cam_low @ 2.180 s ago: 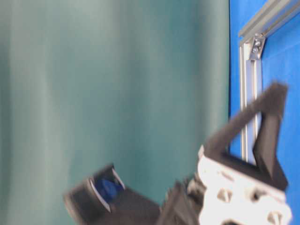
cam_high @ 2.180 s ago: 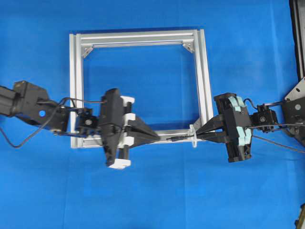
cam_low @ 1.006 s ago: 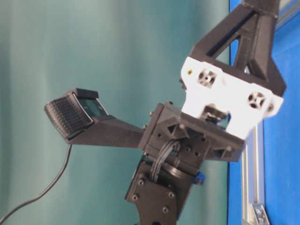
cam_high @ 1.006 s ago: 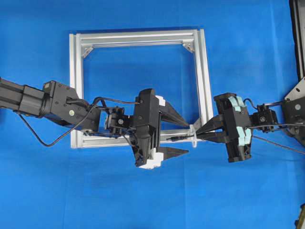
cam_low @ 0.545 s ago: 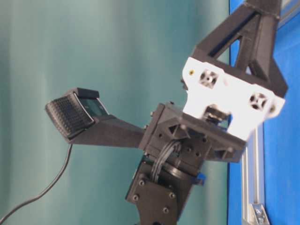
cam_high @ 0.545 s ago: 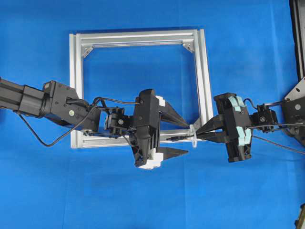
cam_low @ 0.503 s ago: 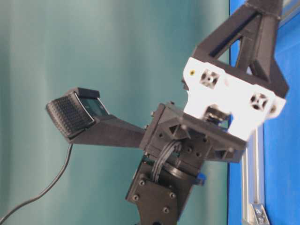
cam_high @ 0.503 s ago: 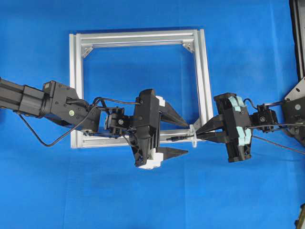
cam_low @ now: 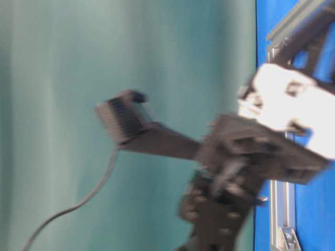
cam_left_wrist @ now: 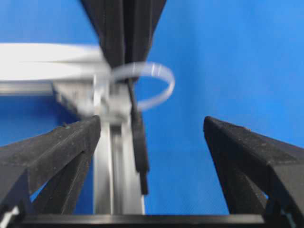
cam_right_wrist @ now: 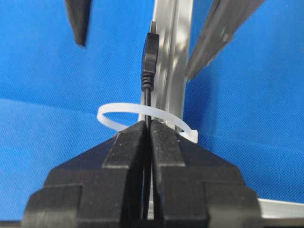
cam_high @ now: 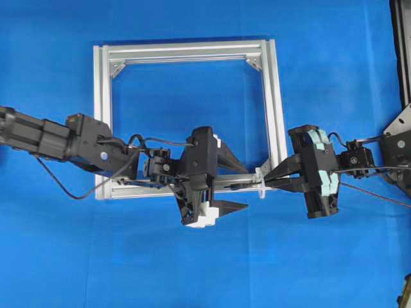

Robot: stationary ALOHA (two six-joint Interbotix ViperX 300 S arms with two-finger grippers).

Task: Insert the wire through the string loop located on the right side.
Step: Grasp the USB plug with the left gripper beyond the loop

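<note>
Square silver aluminium frame (cam_high: 186,51) flat on the blue tabletop (cam_high: 334,64), with a tiny white string loop (cam_high: 261,183) fixed at its near right corner. Thin black wire (cam_right_wrist: 149,102) clamped between the pressed-together jaws of the right gripper (cam_high: 268,182), just to the right of that loop. In the right wrist view, wire running out from the jaw tips, straight through the white ring (cam_right_wrist: 142,118) and on along the near frame rail, dark plug-like tip (cam_right_wrist: 149,54) already on the left side of the loop. Left gripper (cam_high: 242,188) reaching in from the left with jaws spread wide, one finger (cam_high: 232,162) inside the frame, the other (cam_high: 230,207) outside it on the near side (plug tip lying between the two, touched by neither). In the left wrist view, loop (cam_left_wrist: 152,85) and plug (cam_left_wrist: 138,147) both centred in the gap between the open fingers (cam_left_wrist: 57,147), slightly blurred. Table-level view smeared, showing the left arm's black and white body (cam_low: 251,157) and part of the frame.
</note>
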